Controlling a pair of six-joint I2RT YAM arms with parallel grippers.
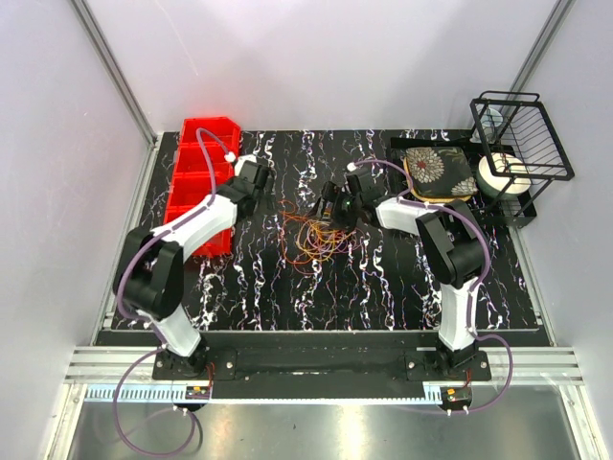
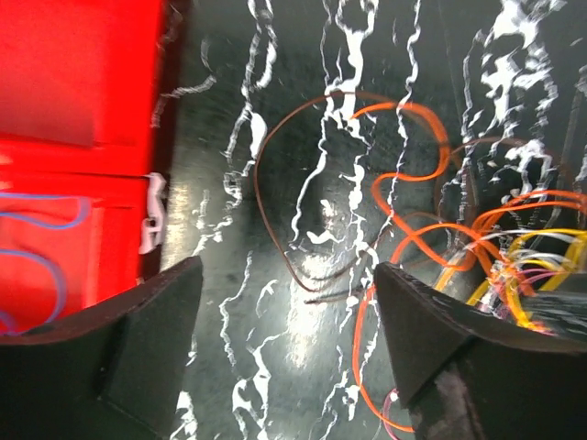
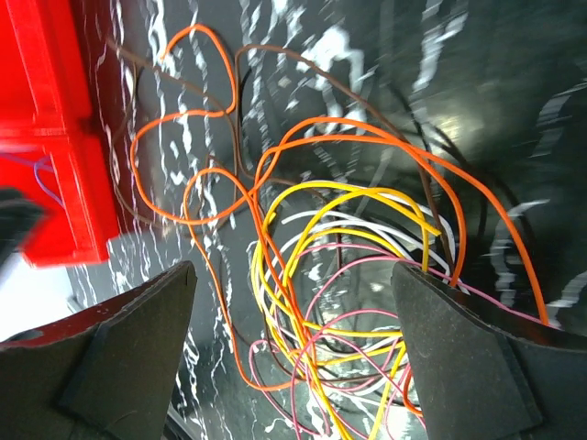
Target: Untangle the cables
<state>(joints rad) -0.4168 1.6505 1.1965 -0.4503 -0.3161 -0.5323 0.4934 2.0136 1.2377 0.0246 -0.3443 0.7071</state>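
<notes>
The cables [image 1: 311, 233] lie in a tangle of orange, yellow, pink, white and brown loops at the middle of the black marbled table. My left gripper [image 1: 270, 179] is open and empty, left of the tangle; in its wrist view a brown loop [image 2: 275, 183] and orange loops [image 2: 404, 183] lie ahead of the fingers, with the gripper [image 2: 289, 302] over bare table. My right gripper [image 1: 329, 206] is open over the tangle's far right edge; in its wrist view [image 3: 293, 312] yellow [image 3: 321, 229], orange and pink loops lie between the spread fingers, none gripped.
Red bins [image 1: 196, 182] stand at the table's left, close to the left arm, and show in the left wrist view [image 2: 73, 137], holding a blue wire. A patterned box [image 1: 436, 172] and a black wire rack [image 1: 517, 144] with a white roll stand at the back right.
</notes>
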